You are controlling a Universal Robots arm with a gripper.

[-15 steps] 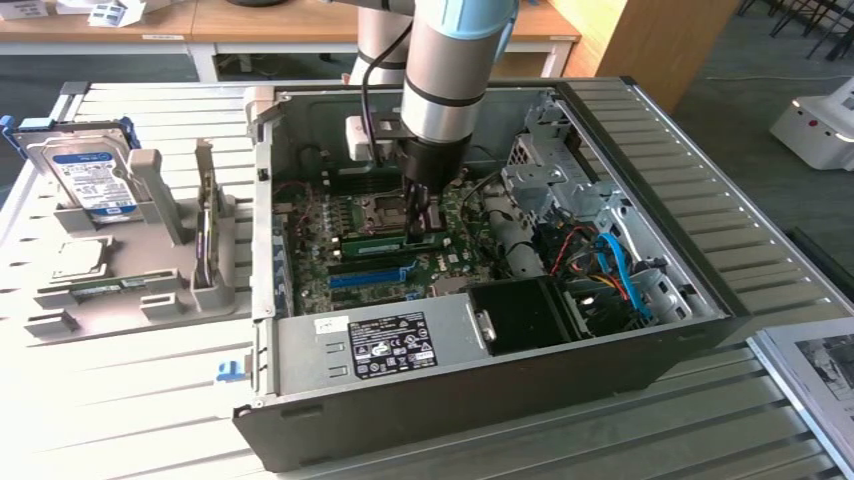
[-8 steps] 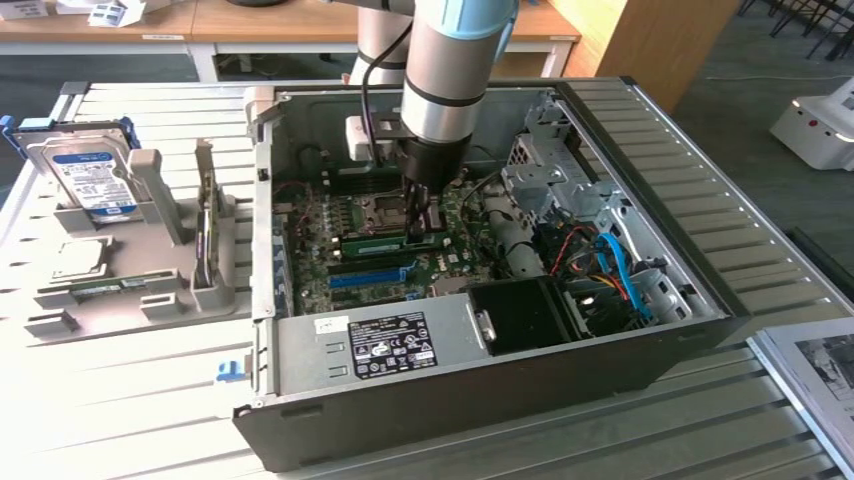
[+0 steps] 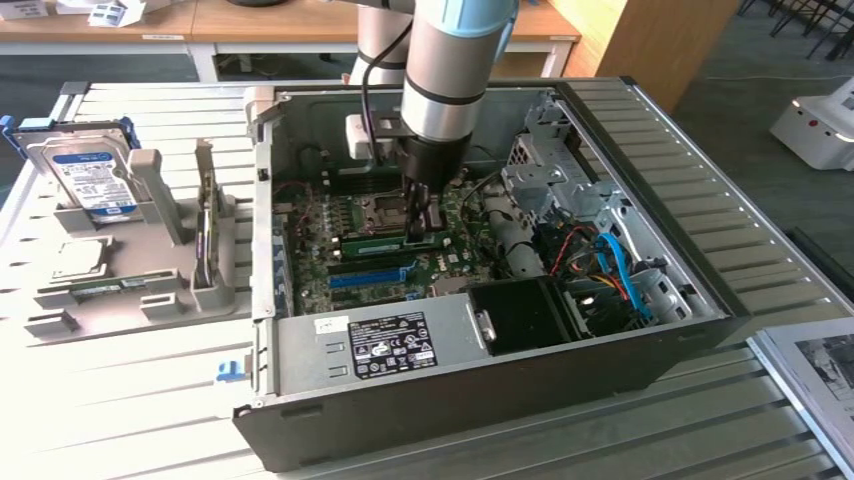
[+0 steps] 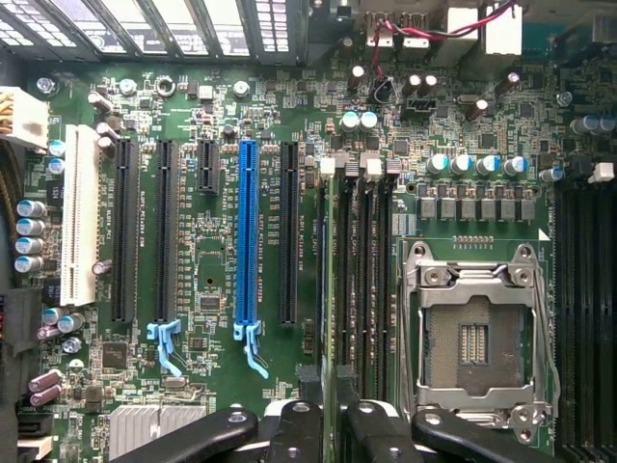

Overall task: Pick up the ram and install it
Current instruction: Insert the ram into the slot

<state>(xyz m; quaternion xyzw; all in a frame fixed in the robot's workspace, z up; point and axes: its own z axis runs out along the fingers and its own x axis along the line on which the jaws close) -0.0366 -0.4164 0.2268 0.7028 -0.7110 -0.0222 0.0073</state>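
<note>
The ram (image 3: 387, 241) is a thin green stick lying low along a memory slot beside the CPU socket (image 3: 374, 213) inside the open computer case (image 3: 467, 400). My gripper (image 3: 424, 222) reaches straight down from the arm onto the stick's end on the exterior view's right. In the wrist view the ram (image 4: 334, 280) shows edge-on, running along the black memory slots (image 4: 371, 270). The black fingers (image 4: 297, 429) sit close against both of its sides. The gripper (image 4: 335, 424) looks shut on it.
A grey holder (image 3: 127, 290) outside the case on the exterior view's left carries a silver hard drive (image 3: 87, 175), an upright green card (image 3: 203, 215) and a CPU chip (image 3: 80, 258). Inside are a power supply (image 3: 387, 345), a drive cage (image 3: 534, 312), blue cables (image 3: 621, 262) and a blue slot (image 4: 247, 231).
</note>
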